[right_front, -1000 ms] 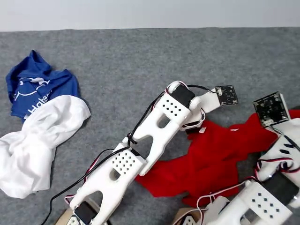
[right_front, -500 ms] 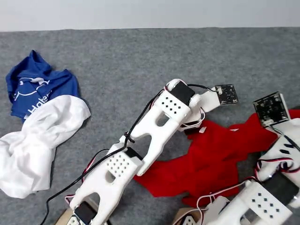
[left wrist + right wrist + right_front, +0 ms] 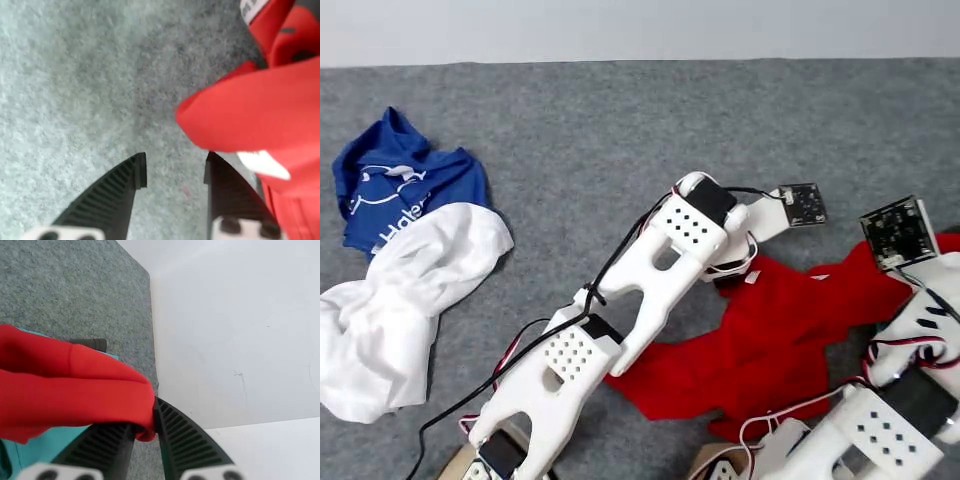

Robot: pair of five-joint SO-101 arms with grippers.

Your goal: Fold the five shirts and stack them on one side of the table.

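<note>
The red shirt (image 3: 770, 340) is seen crumpled on the grey mat (image 3: 570, 130) at the near right part of the table, between the two arms. One fold of it is pinched in the right gripper (image 3: 145, 422), whose jaws are closed down on the cloth; a teal cloth (image 3: 45, 445) is seen beneath. The left gripper (image 3: 175, 170) is held at the shirt's far left edge, jaws parted over bare mat with nothing between them, a red fold just beside one jaw. A white shirt (image 3: 400, 300) and a blue shirt (image 3: 405, 185) are heaped together, touching, at the left side, well apart.
</note>
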